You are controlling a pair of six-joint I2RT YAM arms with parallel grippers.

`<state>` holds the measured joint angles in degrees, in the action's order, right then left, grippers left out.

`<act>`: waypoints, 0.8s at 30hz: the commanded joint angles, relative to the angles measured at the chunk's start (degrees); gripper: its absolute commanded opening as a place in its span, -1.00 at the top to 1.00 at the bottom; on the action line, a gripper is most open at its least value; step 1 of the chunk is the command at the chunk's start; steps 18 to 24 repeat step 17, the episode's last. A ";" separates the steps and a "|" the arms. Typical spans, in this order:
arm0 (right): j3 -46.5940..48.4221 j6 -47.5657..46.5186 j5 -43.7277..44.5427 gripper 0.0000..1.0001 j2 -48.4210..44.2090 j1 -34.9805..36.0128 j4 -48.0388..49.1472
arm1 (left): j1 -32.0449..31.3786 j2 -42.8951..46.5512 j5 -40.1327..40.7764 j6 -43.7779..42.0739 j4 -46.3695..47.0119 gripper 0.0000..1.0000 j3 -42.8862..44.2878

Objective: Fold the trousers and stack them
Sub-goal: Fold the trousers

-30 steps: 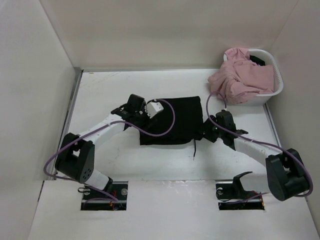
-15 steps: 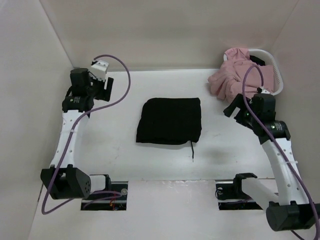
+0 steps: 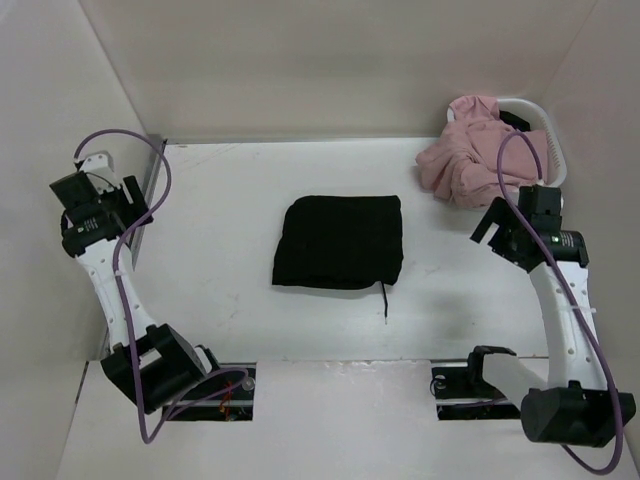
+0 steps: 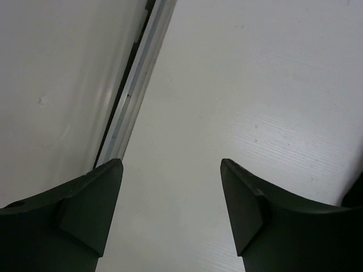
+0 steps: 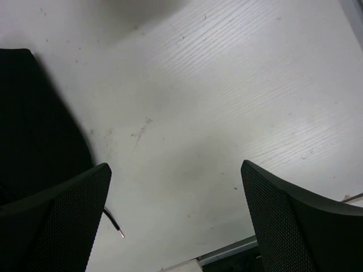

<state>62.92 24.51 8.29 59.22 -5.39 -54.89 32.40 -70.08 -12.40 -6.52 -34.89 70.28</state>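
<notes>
Folded trousers (image 3: pixel 340 242) on table (image 3: pixel 220 190), pink clothes (image 3: pixel 470 160) in basket (image 3: pixel 556 165) far right, left hand (image 4: pixel 170 167), right hand (image 5: pixel 176 167) both released

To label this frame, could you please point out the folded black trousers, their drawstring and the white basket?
trousers (image 3: pixel 340 242), top external view, middle of the folded cloth.
drawstring (image 3: pixel 386 302), top external view, midway along the loose cord.
basket (image 3: pixel 557 150), top external view, bare right rim.

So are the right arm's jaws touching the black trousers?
Apart. The top external view shows a wide strip of bare table between the trousers and the right arm's jaws, which stand open and hold nothing.
</notes>
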 commanded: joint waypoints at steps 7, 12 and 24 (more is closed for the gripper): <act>-0.51 -1.92 1.46 -1.00 -4.11 -0.11 0.58 | -3.87 1.09 -2.01 0.90 -0.17 -0.38 -1.90; -0.51 -2.19 1.55 -1.00 -4.73 -0.11 0.67 | -8.00 1.79 0.97 -0.85 -0.09 -0.38 -2.08; -0.25 -2.54 2.16 -1.00 -6.04 -0.11 2.24 | -11.08 3.11 3.26 -2.96 0.35 -0.40 -2.95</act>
